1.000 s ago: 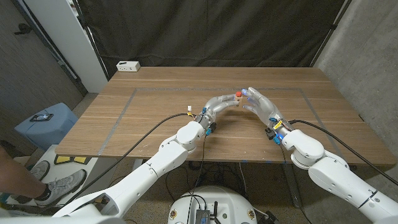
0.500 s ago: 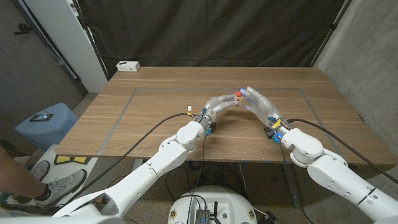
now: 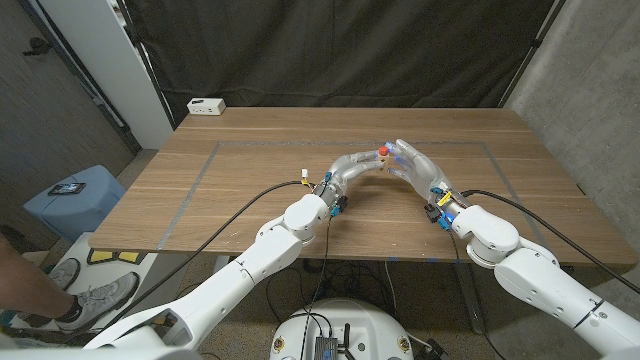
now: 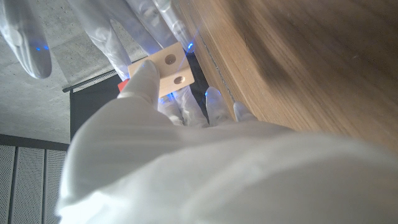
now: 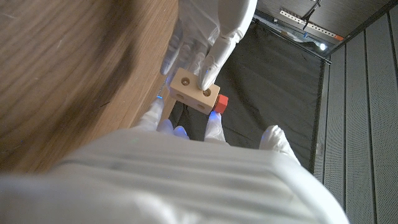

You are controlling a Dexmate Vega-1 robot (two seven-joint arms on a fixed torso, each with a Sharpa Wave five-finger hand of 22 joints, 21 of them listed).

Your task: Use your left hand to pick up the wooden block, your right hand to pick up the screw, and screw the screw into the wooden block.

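Both arms reach in from the bottom corners and the left hand (image 3: 355, 166) and right hand (image 3: 415, 165) meet fingertip to fingertip above the middle of the wooden table (image 3: 250, 150). There's a small red-headed screw (image 3: 383, 152) poking up right where they touch. Can just make out the block from here. A white power strip (image 3: 206, 105) sits at the far left corner, and a blue bin (image 3: 75, 195) is on the floor to the left.

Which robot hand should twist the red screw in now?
The right hand, probably: its fingers sit at the red screw, while the left hand grips the wooden block.
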